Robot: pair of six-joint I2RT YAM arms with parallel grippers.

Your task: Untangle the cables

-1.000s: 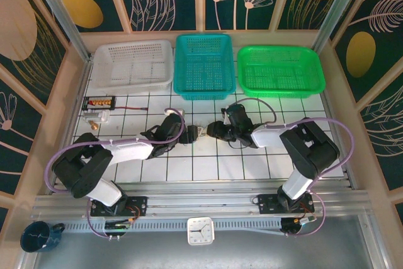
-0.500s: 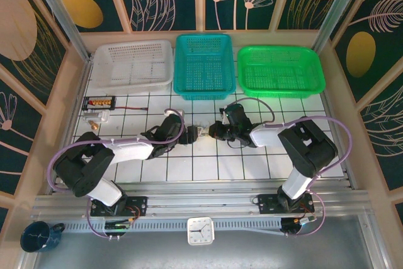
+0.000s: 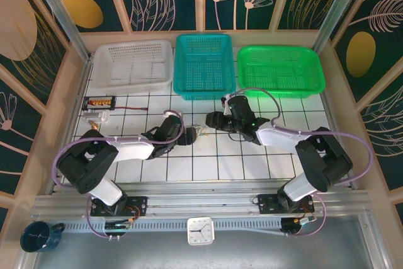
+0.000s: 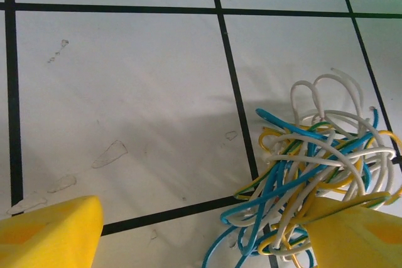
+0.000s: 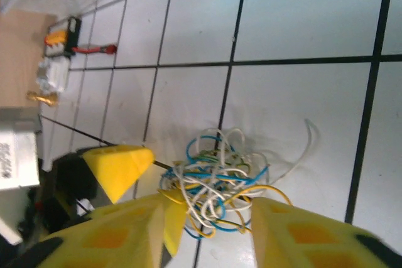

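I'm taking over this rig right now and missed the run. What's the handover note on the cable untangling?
Left hand: open, low over the tiled table; the cables touch one of its fingers, not clamped.
Right hand: open, fingertips raised clear above the tangle, nothing visibly gripped.
Job's things: one loose tangle of white, blue and yellow wires on the tiles between the two hands.
Done: no wire separated yet.
Left: grip strands on both sides, pull the tangle apart, free each wire.
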